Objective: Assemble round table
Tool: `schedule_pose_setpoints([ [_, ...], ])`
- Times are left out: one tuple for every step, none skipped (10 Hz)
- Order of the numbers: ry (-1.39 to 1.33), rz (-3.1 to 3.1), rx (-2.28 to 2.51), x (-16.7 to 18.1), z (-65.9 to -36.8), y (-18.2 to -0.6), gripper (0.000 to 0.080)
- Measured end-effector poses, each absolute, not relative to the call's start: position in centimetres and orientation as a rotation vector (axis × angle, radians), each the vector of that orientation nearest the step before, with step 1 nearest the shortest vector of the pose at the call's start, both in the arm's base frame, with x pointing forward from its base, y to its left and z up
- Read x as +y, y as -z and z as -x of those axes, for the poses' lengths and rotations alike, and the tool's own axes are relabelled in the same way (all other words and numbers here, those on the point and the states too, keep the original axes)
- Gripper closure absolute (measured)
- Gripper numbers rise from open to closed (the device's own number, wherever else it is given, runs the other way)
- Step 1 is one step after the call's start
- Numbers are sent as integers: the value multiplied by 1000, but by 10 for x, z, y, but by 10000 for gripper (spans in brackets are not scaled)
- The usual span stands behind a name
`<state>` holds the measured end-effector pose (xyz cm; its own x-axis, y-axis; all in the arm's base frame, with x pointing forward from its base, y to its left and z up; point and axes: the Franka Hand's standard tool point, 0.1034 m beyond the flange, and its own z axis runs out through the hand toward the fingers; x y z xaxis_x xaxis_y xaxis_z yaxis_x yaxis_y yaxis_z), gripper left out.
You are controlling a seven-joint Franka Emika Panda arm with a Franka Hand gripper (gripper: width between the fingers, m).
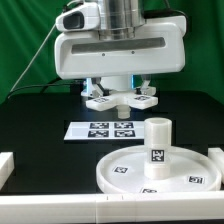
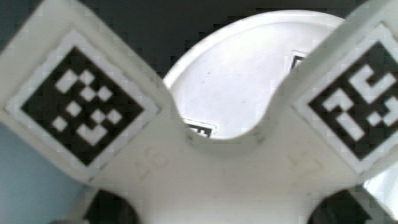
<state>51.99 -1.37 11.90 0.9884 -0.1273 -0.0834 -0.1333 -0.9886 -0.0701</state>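
Observation:
The white cross-shaped foot (image 1: 122, 99) hangs at the centre, nearer the camera than the marker board, with tagged arms spread to both sides. My gripper (image 1: 120, 91) is shut on its middle. In the wrist view the foot (image 2: 196, 165) fills the frame, with two tagged arms and my gripper (image 2: 217, 208) around its hub. The large round disc (image 1: 125, 172) lies flat at the front right of the exterior view. The short cylinder leg (image 1: 158, 142) stands upright on it. The disc (image 2: 249, 70) shows between the foot's arms in the wrist view.
The marker board (image 1: 100, 130) lies flat behind the foot and the disc. White rails run along the front edge (image 1: 60, 208), with blocks at the exterior view's left (image 1: 5, 165) and right (image 1: 214, 160). A green curtain hangs behind.

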Motion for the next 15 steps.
schedule_pose_setpoints([
  [-120, 3057, 201, -14, -520, -119, 351],
  [-120, 3057, 201, -14, -520, -119, 351],
  [-123, 3057, 203, -11, -522, -120, 351],
  [-124, 3054, 189, -1, -533, -125, 351],
  [-96, 3055, 176, 11, -549, -129, 351],
  [-82, 3056, 166, 17, -559, -129, 351],
  [-77, 3056, 184, 23, -564, -129, 351],
  [-74, 3056, 212, 32, -568, -129, 351],
  [-75, 3057, 205, 38, -568, -128, 351],
  [-81, 3058, 201, 40, -566, -125, 351],
  [-73, 3061, 196, 42, -564, -123, 351],
  [-66, 3061, 198, 46, -562, -123, 351],
  [-40, 3063, 171, 46, -563, -124, 351],
  [-32, 3064, 155, 41, -560, -124, 351],
  [-34, 3064, 161, 38, -558, -123, 351],
])
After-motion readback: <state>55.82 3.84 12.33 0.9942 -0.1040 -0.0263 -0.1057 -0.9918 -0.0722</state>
